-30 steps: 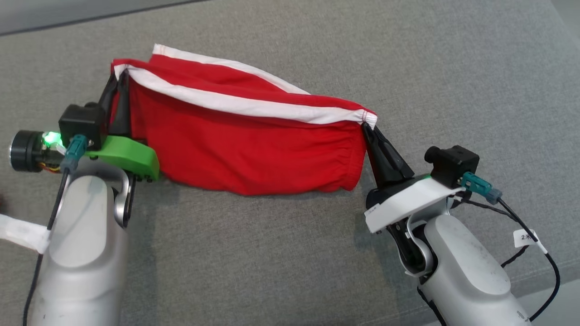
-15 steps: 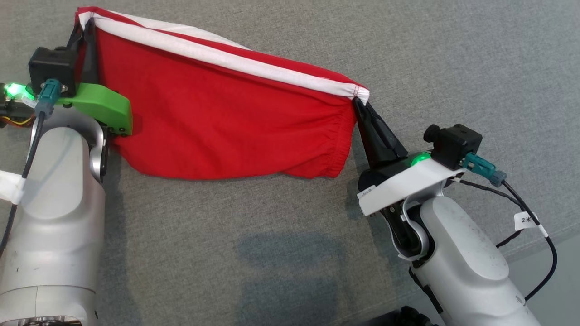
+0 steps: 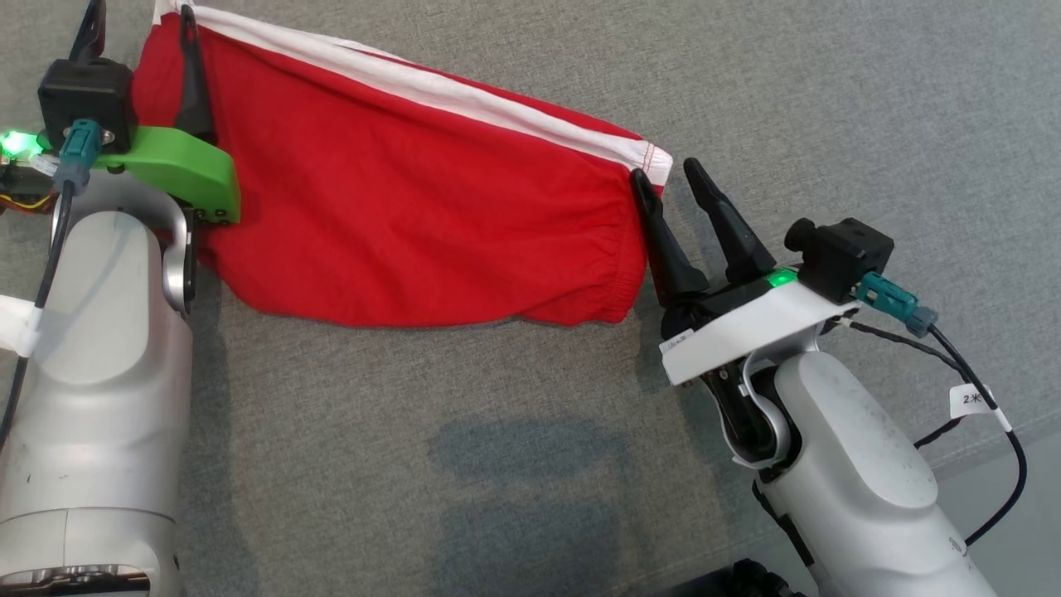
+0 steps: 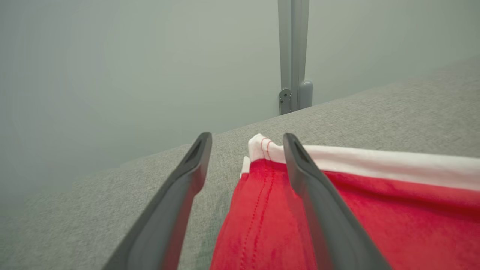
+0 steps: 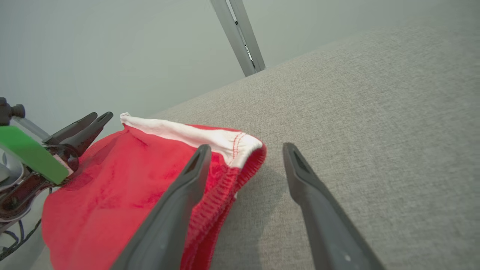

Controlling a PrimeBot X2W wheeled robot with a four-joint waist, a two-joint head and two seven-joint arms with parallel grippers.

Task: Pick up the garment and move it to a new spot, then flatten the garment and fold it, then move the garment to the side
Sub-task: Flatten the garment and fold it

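- Here, in the head view, a red garment (image 3: pixel 398 207) with a white band (image 3: pixel 431 83) along its upper edge lies stretched over a grey fabric surface (image 3: pixel 497 456). It runs from the upper left of the frame down towards the middle right.
- The left gripper (image 3: pixel 142 10) sits in the upper left corner with its jaws spread apart. One dark finger lies over the red cloth near the band's left end, and the other stands over the grey surface, clear of the cloth.
- A green mount (image 3: pixel 178 166) behind those fingers overlaps the garment's left edge.
- The right gripper (image 3: pixel 665 170) is at the middle right, its jaws also spread wide. Its left-hand finger is just beside the garment's right end, by the gathered hem, and its other finger is over bare grey surface.
- In the left wrist view, the garment's white-banded corner lies in the gap between the two fingers, and nothing is pinched.
- In the right wrist view, the garment's corner lies against the left-hand finger.
- Neither gripper holds the garment, which rests on the surface.
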